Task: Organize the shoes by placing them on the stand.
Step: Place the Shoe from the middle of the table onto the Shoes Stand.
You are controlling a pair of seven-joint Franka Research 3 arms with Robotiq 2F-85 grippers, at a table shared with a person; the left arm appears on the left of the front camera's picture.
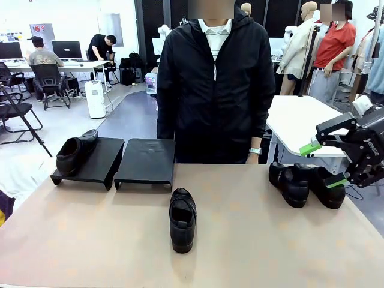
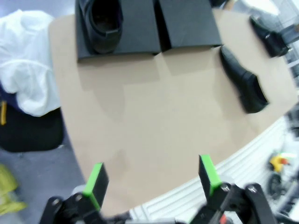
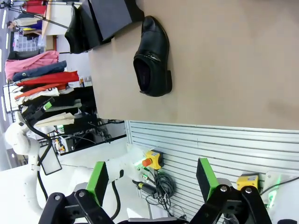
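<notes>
My right pincer (image 1: 324, 166), spread and empty, hangs at the right edge of the table (image 1: 270, 240), just right of two shoes (image 1: 293, 183), so this arm is nearer them; a third shoe (image 1: 182, 219) lies mid-table, long axis near to far. A fourth shoe (image 1: 75, 153) sits on the stand (image 1: 147, 159) at far left; my left wrist view adds my left pincer (image 2: 152, 179), also spread, above the near edge.

The tan surface (image 1: 258, 240) carries a left stand (image 1: 103, 157) and a right stand (image 1: 147, 159) side by side near its far edge, a centre shoe (image 1: 182, 219), and two right-side shoes (image 1: 289, 183) touching each other.
</notes>
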